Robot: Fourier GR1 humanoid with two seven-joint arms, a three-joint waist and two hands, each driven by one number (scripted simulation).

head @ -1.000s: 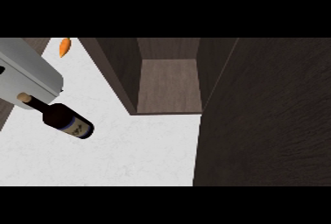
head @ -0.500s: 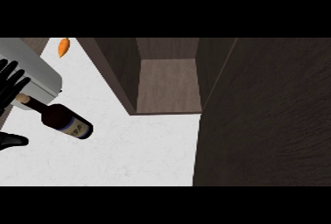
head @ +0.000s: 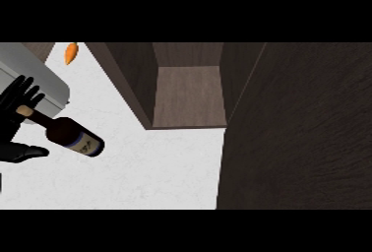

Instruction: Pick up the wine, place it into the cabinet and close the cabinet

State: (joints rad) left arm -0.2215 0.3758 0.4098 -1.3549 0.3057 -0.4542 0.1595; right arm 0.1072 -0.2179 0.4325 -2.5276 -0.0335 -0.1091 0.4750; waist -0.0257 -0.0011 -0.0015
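spread black fingers (head: 22, 96) at nine o'clock of the head view, fanned out behind the cork end of the dark glass wine bottle with a pale label (head: 69, 136); black thumb (head: 25, 152) low at eight o'clock, apart from the fingers, bottle neck lying in the gap between. no curl round the glass visible; touching or only just beside, cannot tell. most likely the left hand (head: 16, 118), given its place at the left edge. no right hand anywhere in view.

wine bottle standing upright on the white speckled bench (head: 145, 167), cork towards ten o'clock, base towards four o'clock, label near the base. well apart from the open dark wooden cabinet (head: 185, 93) at twelve o'clock, whose pale inner floor shows between dark walls. broad dark wooden panel (head: 298, 133) at three o'clock, probably the cabinet door swung open. grey metal block with rounded corner (head: 36, 74) at ten o'clock, under the fingers. small orange carrot (head: 70, 53) at eleven o'clock.

step in hand, as a judgement: closing on the bottle. best done by bringing the thumb and fingers together round the neck or shoulder, square across the bottle's axis, so no tipping on the bench; then lifting upright, clearing the cabinet's near wall before turning towards twelve o'clock.
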